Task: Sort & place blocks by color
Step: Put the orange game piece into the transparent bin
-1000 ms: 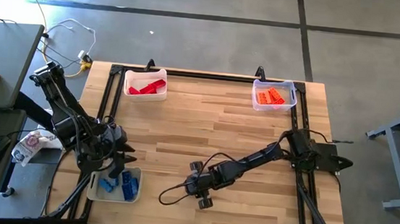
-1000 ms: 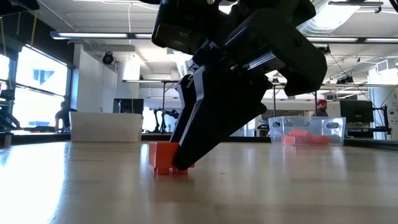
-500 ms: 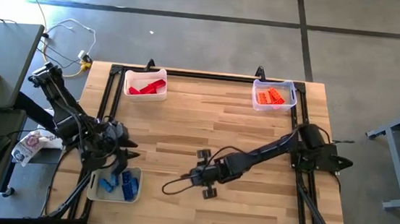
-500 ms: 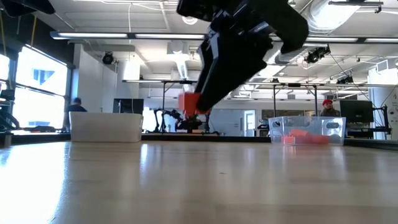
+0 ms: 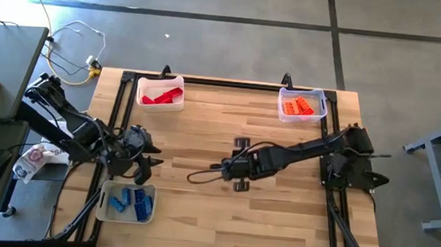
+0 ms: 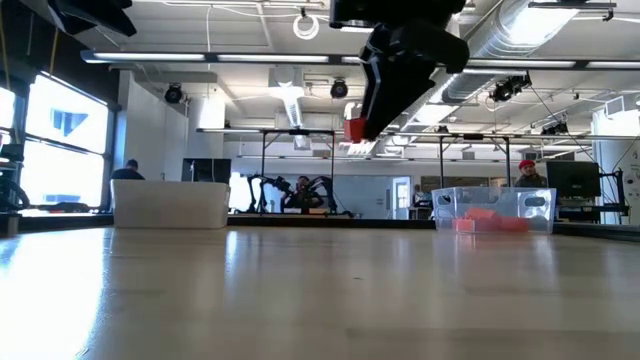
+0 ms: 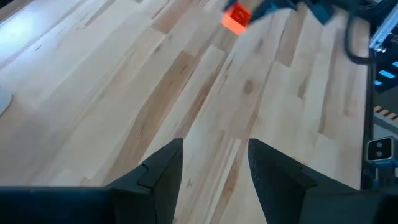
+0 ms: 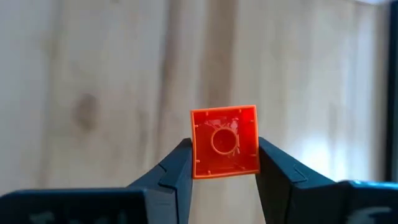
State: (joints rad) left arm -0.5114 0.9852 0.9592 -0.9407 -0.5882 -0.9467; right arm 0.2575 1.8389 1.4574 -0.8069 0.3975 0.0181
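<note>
The wooden tabletop [image 5: 228,132] carries three whitish trays. The tray at the far left corner [image 5: 160,93] holds red blocks [image 5: 164,96]. The tray at the far right corner [image 5: 302,104] holds orange blocks [image 5: 302,107]. The tray at the near left edge [image 5: 125,202] holds blue blocks [image 5: 133,202].

The right arm reaches across to mid-tabletop, and its right gripper [image 5: 237,166] hangs in the air above the wood. From above, the piece it holds cannot be made out. The right wrist view settles this: the fingers [image 8: 171,171] pinch one orange block [image 8: 224,142] by two opposite sides, its hollow underside facing the camera. The low view confirms the block [image 6: 354,130] is raised well clear of the surface. The left wrist view shows the same block [image 7: 236,16] farther off, above bare wood.

The left gripper [image 5: 146,169] waits near the left edge, just beyond the tray of blue blocks. Its own wrist view shows the fingers [image 7: 161,171] spread apart with nothing between them.
</note>
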